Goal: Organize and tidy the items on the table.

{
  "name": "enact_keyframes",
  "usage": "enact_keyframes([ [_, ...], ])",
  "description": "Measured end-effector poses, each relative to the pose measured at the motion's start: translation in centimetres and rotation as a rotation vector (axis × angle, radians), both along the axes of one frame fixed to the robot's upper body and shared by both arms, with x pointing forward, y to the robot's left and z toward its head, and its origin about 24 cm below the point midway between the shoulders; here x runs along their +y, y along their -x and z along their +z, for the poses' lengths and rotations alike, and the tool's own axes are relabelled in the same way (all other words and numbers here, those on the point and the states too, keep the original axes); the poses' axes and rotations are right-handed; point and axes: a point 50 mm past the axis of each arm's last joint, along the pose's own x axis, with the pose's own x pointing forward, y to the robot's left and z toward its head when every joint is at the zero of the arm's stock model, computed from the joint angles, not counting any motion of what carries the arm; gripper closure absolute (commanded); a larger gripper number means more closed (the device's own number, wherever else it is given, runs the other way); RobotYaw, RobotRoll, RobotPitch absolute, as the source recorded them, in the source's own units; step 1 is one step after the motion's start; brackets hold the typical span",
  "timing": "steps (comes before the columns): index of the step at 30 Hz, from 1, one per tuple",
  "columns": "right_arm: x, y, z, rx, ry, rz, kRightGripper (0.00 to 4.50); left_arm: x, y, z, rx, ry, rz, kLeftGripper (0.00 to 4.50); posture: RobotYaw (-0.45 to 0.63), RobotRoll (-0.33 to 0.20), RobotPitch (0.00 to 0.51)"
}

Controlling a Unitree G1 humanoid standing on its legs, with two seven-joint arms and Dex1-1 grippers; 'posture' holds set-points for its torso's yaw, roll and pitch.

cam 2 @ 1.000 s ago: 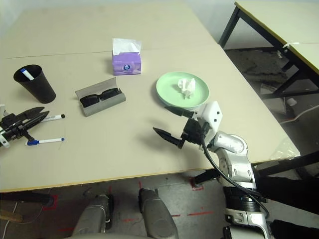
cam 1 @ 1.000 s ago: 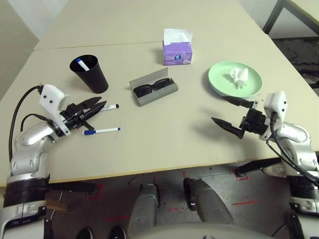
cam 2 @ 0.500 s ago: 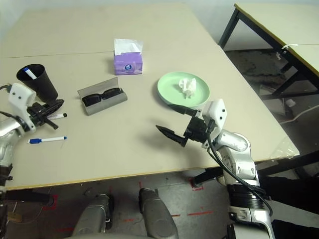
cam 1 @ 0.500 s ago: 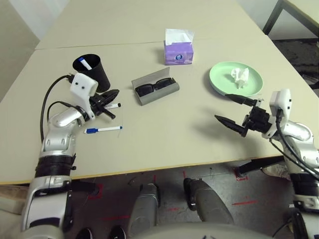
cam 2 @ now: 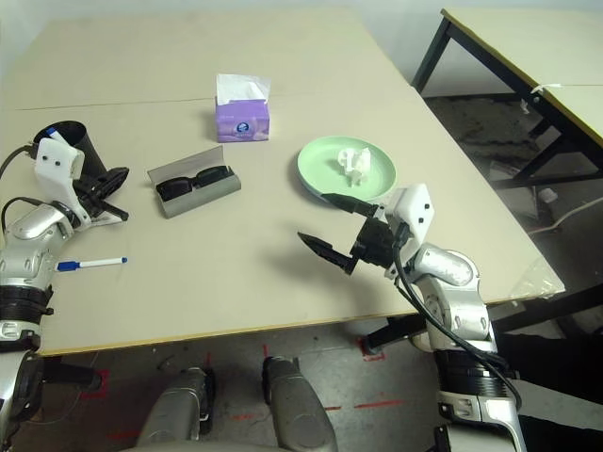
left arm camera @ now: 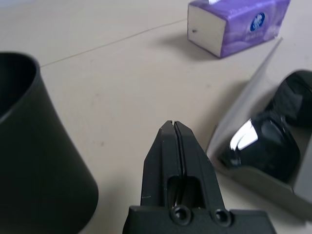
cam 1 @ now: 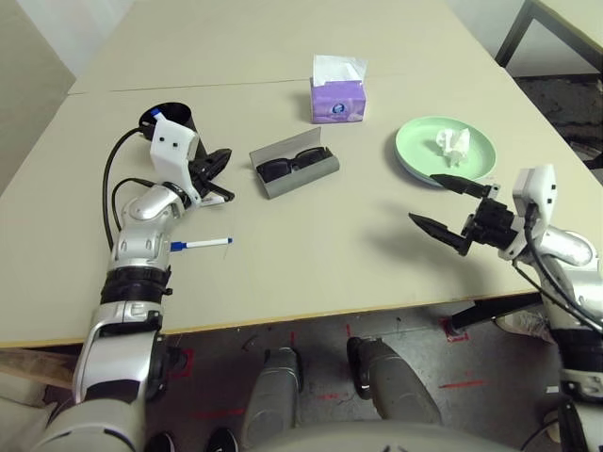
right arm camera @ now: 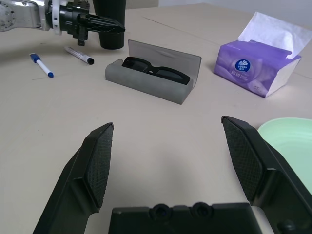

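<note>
Slim, stiff, light white marker with blue cap [cam 1: 207, 244]: best pinched mid-barrel; may roll. Left hand [left arm camera: 176, 123] clenched, empty; right hand [right arm camera: 167, 121] released.

Glossy dark lenses on the sunglasses [left arm camera: 265, 146] there, just beside the left claw [left arm camera: 178, 141]; matt grey case [right arm camera: 146, 80] around them, smooth black cup [left arm camera: 39, 156] near that claw, and soft, papery tissue [cam 1: 453, 144] beyond the right claw [cam 1: 452, 215]!
</note>
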Motion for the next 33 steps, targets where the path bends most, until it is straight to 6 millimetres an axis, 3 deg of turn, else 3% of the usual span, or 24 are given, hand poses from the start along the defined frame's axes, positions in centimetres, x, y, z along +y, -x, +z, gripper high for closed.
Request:
enact_keyframes([
  [11, 0.3, 0.2, 0.8, -0.008, 0.002, -0.002, 0.0, -0.6, -1.3, -0.4, 0.022, 0.019, 0.003, 4.46, -0.24, 0.0, 0.173],
  [33, 0.5, 0.3, 1.6, -0.013, -0.004, -0.007, 0.0, -1.6, -0.1, -1.9, 0.083, -0.082, -0.179, 4.46, -0.23, 0.0, 0.176],
])
